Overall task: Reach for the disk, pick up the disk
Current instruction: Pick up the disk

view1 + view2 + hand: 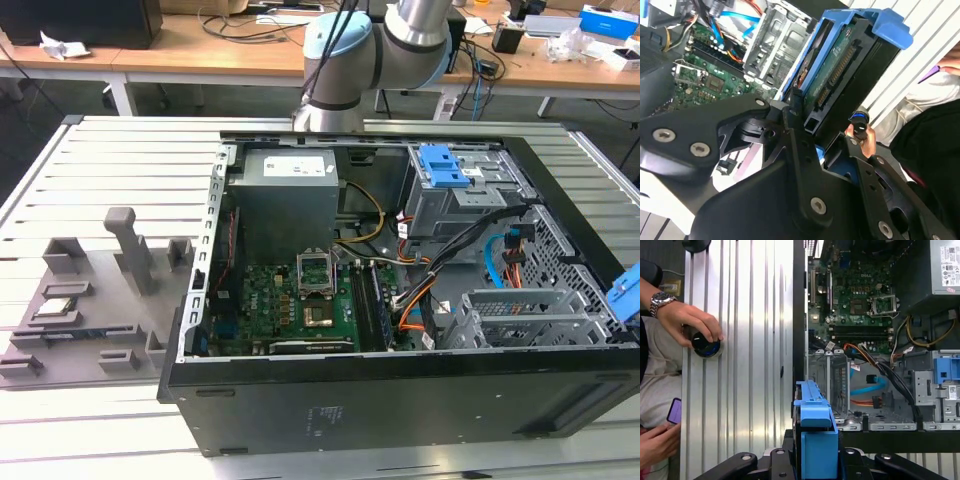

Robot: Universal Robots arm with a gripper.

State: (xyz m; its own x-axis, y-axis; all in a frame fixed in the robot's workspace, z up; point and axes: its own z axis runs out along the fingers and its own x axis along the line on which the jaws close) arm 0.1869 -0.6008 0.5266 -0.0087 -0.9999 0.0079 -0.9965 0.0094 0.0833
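Disk [840, 70]: held edge-on in its blue bracket, lifted clear beside the open computer case [400, 400]; in the exterior view it seems to be the blue piece at the right edge.
Handling: stiff, fairly heavy, likely shock-sensitive; best gripped by the bracket's flat sides, away from the connector edge.
Gripper [812, 125]: jaws clamped on the disk's lower end.
Nearby: a person's hand [690, 320] on the bench [755, 340].

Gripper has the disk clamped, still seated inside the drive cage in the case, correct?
Not seated. The gripper is shut on the disk, but the second wrist view shows it held clear of the drive cage, outside the case.
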